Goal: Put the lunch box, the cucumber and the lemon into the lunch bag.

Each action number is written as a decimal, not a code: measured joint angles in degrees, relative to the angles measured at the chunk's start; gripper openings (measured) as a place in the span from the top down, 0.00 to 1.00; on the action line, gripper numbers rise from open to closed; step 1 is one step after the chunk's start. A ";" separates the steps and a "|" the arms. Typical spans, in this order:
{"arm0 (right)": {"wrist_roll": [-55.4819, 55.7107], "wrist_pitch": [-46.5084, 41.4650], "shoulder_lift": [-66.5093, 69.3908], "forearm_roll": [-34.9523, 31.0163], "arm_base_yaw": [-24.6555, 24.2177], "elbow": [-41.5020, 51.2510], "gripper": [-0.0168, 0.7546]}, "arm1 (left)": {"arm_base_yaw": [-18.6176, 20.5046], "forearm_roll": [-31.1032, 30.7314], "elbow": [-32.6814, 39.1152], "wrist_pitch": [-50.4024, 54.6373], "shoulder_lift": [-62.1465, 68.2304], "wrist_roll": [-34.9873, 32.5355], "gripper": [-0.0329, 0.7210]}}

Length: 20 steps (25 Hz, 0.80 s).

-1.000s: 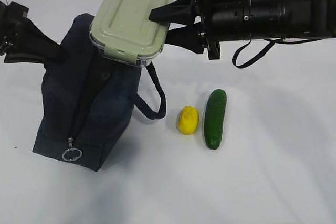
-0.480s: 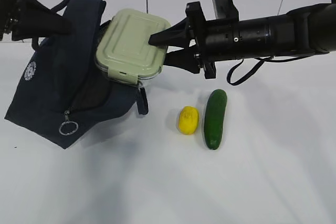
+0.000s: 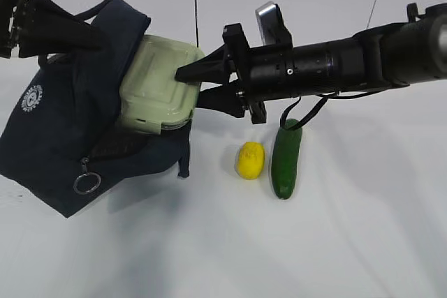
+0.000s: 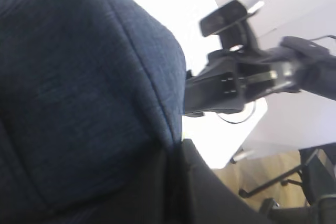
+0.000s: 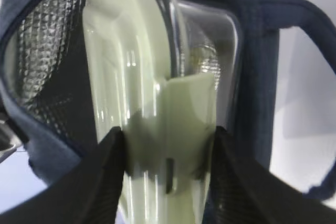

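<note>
A white table [image 3: 363,242] fills the scene; beyond its edge lies wooden floor [image 4: 247,182].

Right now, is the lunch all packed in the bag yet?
Not yet. Nothing is fully packed. The right gripper is shut on the lunch box and has it partway into the lunch bag, which the left gripper holds tilted by its top. The lemon and the cucumber lie on the table, waiting their turn.

Bright, even light casts soft shadows on the white desk [image 3: 335,242]; both wrist views are blurred, with glare on the lunch box [image 5: 157,103].
</note>
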<state>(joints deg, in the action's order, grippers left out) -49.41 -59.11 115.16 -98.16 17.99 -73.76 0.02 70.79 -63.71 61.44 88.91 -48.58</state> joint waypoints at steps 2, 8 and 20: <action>0.00 -0.29 0.78 -0.65 0.51 -0.35 0.52 | 0.00 0.00 0.00 1.02 0.00 0.00 0.95; 0.00 -0.53 0.97 -0.89 1.01 -4.85 0.52 | 0.00 1.02 0.00 4.75 0.62 0.00 0.95; 0.00 4.70 3.26 0.98 5.00 -7.49 0.52 | 0.00 11.02 -0.22 5.45 7.83 -2.93 0.95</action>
<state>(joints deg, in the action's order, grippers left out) -49.41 -54.41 118.42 -97.19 22.99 -81.25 0.02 81.81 -63.93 66.89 96.74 -51.51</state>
